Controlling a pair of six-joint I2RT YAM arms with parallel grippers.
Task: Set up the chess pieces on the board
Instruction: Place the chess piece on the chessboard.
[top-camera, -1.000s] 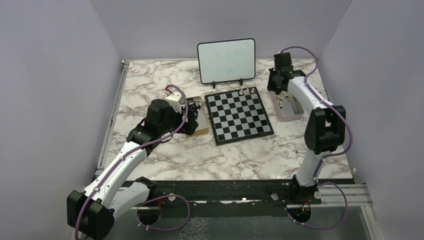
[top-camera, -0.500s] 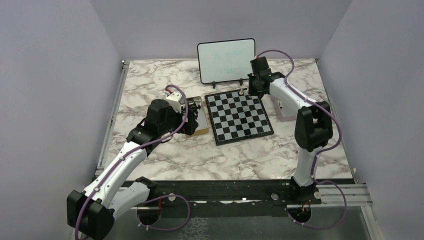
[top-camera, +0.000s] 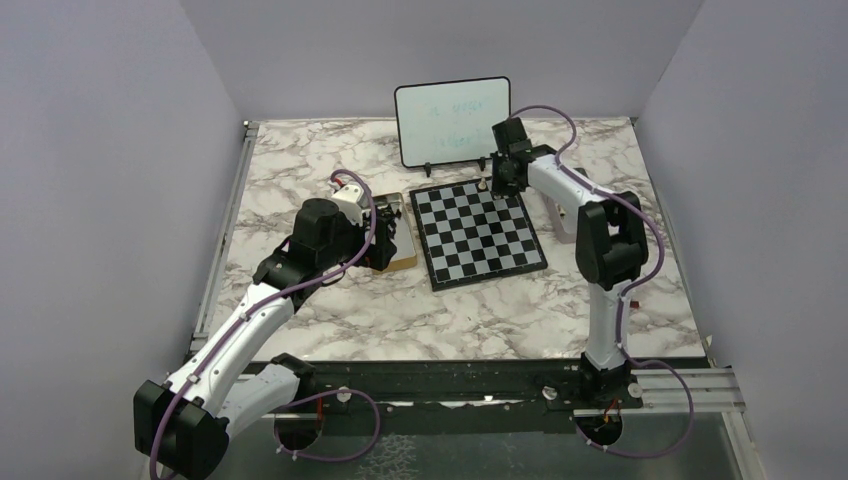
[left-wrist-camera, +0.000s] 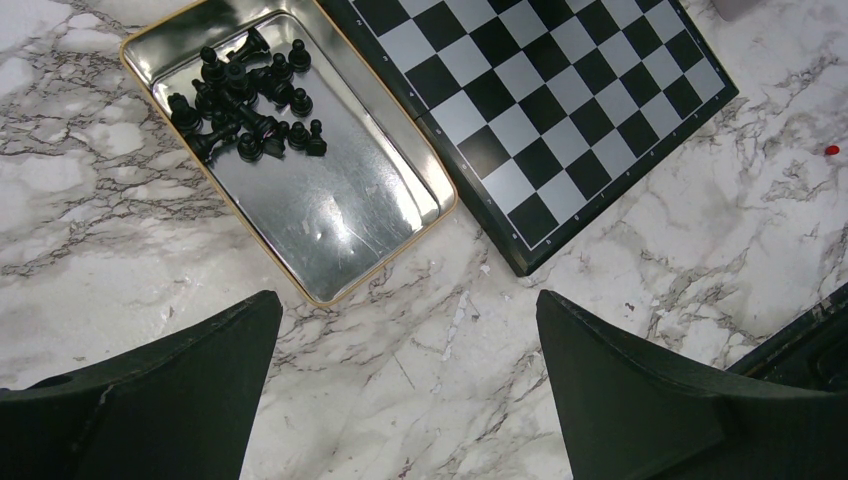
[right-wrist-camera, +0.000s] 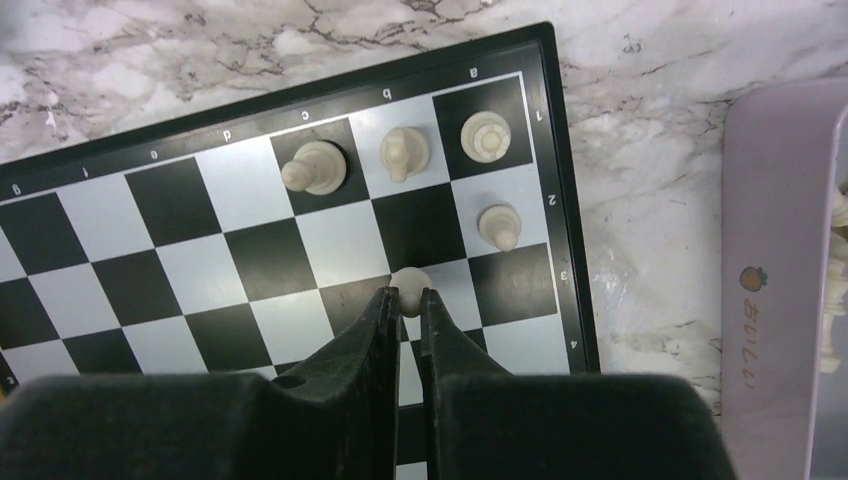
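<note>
Chess piece, pinched by right claw (nearly closed), over board

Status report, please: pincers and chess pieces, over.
Right pincer shut on white piece over board. Left pincer open near tin. Four chessmen placed; nothing blocking.

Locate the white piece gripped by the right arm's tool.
In the right wrist view, the white piece is pinched in the right tool at the far right corner of the board, diagonally beside the lone second-row pawn.

left pincer spread wide, right pincer clamped on a chess piece.
</note>
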